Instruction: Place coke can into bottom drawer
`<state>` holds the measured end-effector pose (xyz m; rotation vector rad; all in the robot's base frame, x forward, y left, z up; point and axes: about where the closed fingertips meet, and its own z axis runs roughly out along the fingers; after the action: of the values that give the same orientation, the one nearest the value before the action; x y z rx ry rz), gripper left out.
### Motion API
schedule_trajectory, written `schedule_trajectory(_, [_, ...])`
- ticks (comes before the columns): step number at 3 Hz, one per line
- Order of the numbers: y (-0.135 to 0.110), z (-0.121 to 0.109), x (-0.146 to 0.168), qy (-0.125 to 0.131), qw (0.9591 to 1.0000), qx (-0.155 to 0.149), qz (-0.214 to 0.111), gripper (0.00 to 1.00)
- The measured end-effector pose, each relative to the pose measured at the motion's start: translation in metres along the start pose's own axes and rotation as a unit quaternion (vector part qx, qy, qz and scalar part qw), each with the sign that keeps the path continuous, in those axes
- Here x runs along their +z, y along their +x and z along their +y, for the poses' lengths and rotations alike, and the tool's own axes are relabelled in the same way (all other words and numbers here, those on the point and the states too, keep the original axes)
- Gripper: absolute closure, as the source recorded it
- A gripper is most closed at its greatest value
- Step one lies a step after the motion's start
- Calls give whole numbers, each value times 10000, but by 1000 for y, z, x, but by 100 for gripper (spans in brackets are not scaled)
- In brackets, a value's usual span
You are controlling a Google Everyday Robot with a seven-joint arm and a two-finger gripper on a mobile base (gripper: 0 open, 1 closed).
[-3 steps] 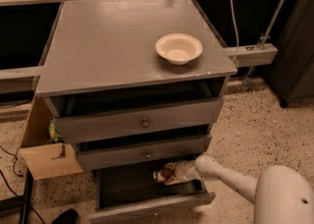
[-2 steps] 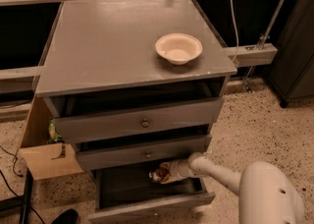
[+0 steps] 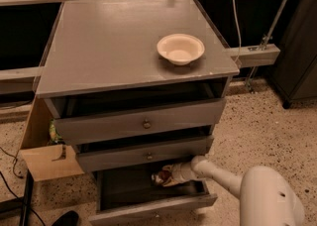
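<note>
The coke can [image 3: 158, 178], red-orange with a silver end, lies tilted in the gripper over the dark inside of the open bottom drawer [image 3: 153, 209]. My gripper [image 3: 167, 176] reaches in from the right on a white arm, below the middle drawer's front, and is shut on the can. The can sits over the middle-right of the drawer. Whether it touches the drawer floor cannot be told. The middle drawer hides no part of the gripper.
A cream bowl [image 3: 180, 48] stands on the grey cabinet top [image 3: 114, 46]. Two shallower drawers with brass knobs [image 3: 146, 124] [image 3: 148, 156] are slightly open above. A cardboard box [image 3: 47, 163] stands at the left. A dark cabinet [image 3: 297, 61] is at the right.
My gripper has moved a little to the left with the can, farther over the bottom drawer's inside. The drawers and bowl have not moved.
</note>
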<state>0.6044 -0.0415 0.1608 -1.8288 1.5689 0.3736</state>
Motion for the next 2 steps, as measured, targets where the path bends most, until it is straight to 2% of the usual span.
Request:
schedule_trajectory(1, [0, 0, 0, 0, 10000, 0, 0, 100])
schedule_trajectory(2, [0, 0, 0, 0, 10000, 0, 0, 82])
